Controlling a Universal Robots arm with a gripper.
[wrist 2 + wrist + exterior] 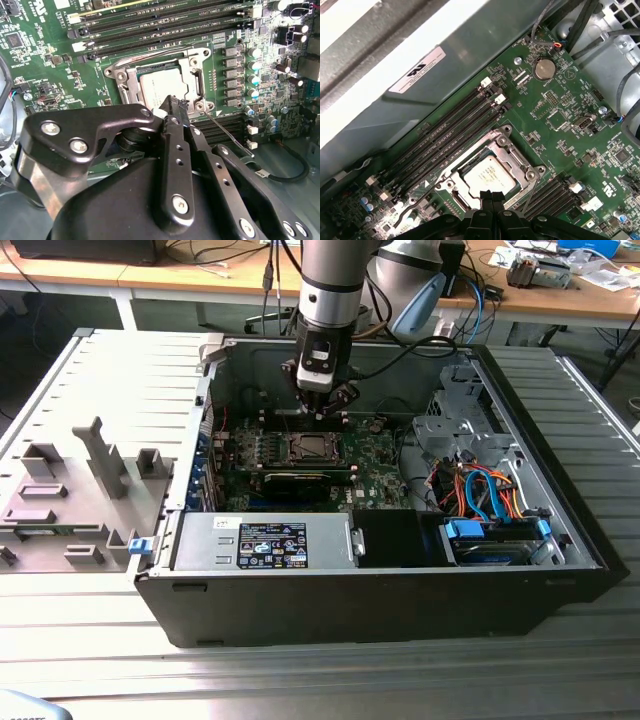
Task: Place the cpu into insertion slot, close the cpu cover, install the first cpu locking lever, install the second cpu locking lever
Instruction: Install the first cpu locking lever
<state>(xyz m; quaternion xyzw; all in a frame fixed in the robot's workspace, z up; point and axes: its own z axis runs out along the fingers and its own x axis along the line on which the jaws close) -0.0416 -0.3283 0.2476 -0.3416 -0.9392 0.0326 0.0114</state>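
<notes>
So the gripper [322,412] is hanging inside the open PC case [400,580], right over the motherboard [375,462], and in both wrist views its jaws look pressed together with nothing between them, tips just off the near edge of the socket. Going left to right from the jaws in the exterior view: the grey fixture tray [70,490] is well off on the counter, outside the case, so it's out of the way of the arm; the insertion slot [490,167] sits just below the tips; the drive cage with its orange and blue cables [480,495] is further off to the exterior view's right. The cpu [162,85] is already lying flat in the slot, silver face up, and the cpu cover [192,75] looks folded down around it, which makes sense since the chip has to be seated first. A thin wire lever [225,127] sticks out beside the jaws, apparently not latched yet.
</notes>
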